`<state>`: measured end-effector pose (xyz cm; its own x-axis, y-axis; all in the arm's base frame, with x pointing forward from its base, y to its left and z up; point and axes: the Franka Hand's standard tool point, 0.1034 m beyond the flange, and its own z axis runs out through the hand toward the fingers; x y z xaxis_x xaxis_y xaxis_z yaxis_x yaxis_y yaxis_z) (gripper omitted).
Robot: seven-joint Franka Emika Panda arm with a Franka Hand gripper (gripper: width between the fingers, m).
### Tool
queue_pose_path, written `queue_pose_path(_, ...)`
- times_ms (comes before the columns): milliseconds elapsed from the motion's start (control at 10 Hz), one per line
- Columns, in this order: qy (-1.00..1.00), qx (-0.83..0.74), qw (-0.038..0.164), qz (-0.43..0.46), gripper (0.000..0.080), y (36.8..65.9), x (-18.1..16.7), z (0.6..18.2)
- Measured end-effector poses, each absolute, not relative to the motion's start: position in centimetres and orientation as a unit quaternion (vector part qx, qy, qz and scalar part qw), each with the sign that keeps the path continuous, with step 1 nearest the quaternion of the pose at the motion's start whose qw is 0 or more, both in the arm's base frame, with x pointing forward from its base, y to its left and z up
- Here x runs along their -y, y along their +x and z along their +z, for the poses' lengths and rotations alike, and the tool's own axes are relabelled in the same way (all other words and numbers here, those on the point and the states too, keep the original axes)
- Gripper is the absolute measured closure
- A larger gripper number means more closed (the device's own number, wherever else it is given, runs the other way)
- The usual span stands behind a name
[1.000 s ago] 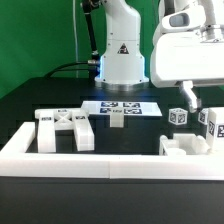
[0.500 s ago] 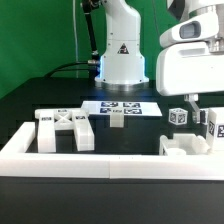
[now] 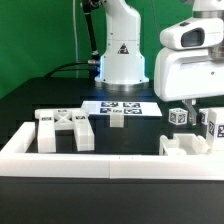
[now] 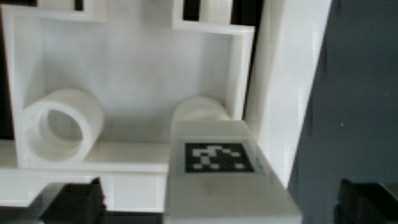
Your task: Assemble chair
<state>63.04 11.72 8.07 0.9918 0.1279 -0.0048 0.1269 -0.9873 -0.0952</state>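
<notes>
My gripper [image 3: 197, 104] hangs open over the chair parts at the exterior view's right, its white hand hiding some of them. In the wrist view a white block with a square tag [image 4: 217, 157] lies between my gripper's [image 4: 217, 204] dark fingertips [image 4: 71, 202], with a gap on each side. Behind the block is a walled white chair part [image 4: 134, 70] with a round ring [image 4: 54, 130]. In the exterior view, tagged blocks [image 3: 178, 117] stand under the hand and a low white part [image 3: 182, 148] lies in front of them. The X-braced back panel [image 3: 65, 128] lies at the left.
The long white barrier wall [image 3: 100, 160] runs across the front. The marker board [image 3: 122, 105] lies before the robot base [image 3: 122, 50], with a small white block [image 3: 117, 120] at its near edge. A green screen stands behind.
The hand has come down over the tagged parts at the exterior view's right. The jaws have stayed open and the parts have not moved.
</notes>
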Motion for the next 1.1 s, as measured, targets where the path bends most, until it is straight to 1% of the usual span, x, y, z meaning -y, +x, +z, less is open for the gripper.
queue_pose_path(100, -0.997, 0.064, 0.047, 0.006, 0.015, 63.03, -11.7, 8.04)
queue_pose_path(200, -0.997, 0.064, 0.047, 0.006, 0.0242, 63.03, -11.7, 8.03)
queue_pose_path(300, -0.997, 0.064, 0.047, 0.006, 0.0242, 63.02, -11.7, 8.02)
queue_pose_path(400, -0.997, 0.057, 0.048, 0.006, 0.0424, 63.02, -11.7, 8.02)
queue_pose_path(500, -0.998, 0.048, 0.048, 0.007, 0.0511, 63.02, -11.7, 8.02)
queue_pose_path(600, -0.998, 0.042, 0.048, 0.007, 0.0511, 63.02, -11.7, 8.02)
queue_pose_path(1100, -0.976, -0.214, 0.051, -0.004, 0.0511, 63.18, -12.39, 7.94)
